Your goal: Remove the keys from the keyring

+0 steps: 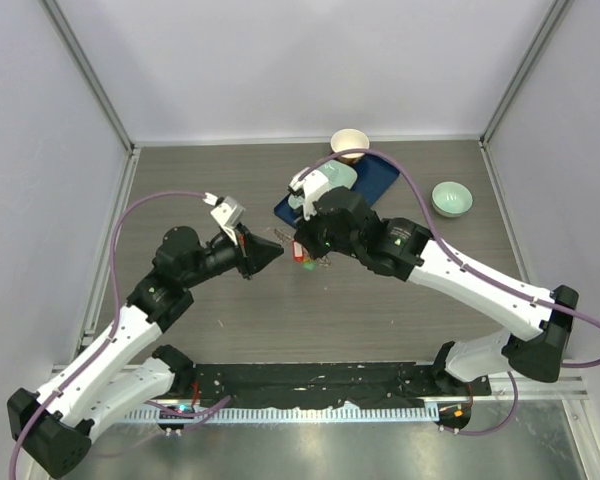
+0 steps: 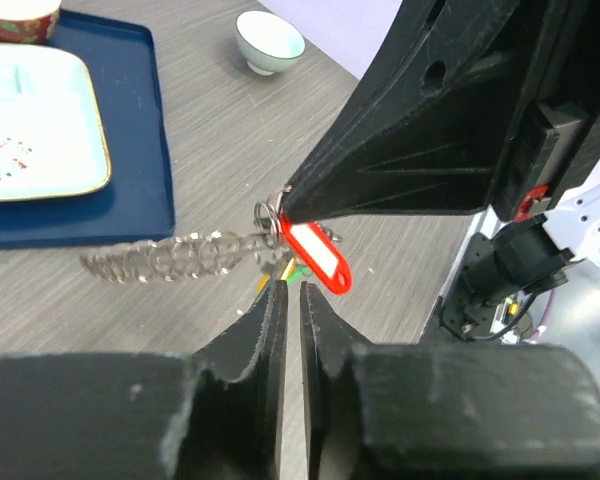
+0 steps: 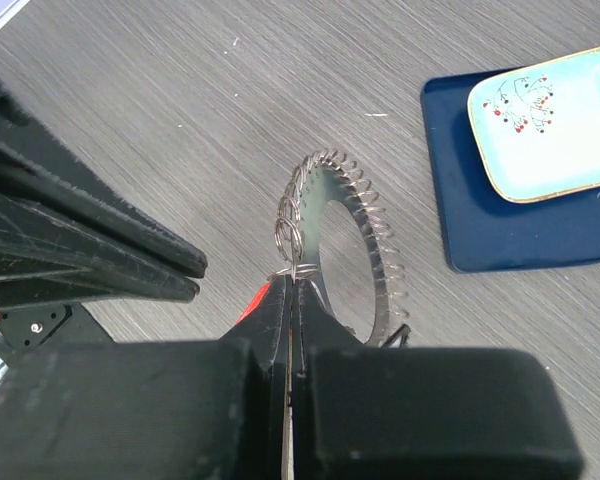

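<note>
At frame centre the right gripper (image 3: 290,290) pinches the keyring (image 3: 345,250), the red key (image 2: 318,258) dangling; the left gripper (image 2: 287,300) is nearly pressed together, holding nothing.

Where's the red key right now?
Left wrist view: the red key hangs at table centre under the right gripper, beside the keyring, just ahead of the left gripper.

The keyring (image 3: 342,250) hangs from the right hand (image 3: 288,290), keys (image 2: 315,260) apparently beneath; tray (image 1: 375,180) behind.
</note>
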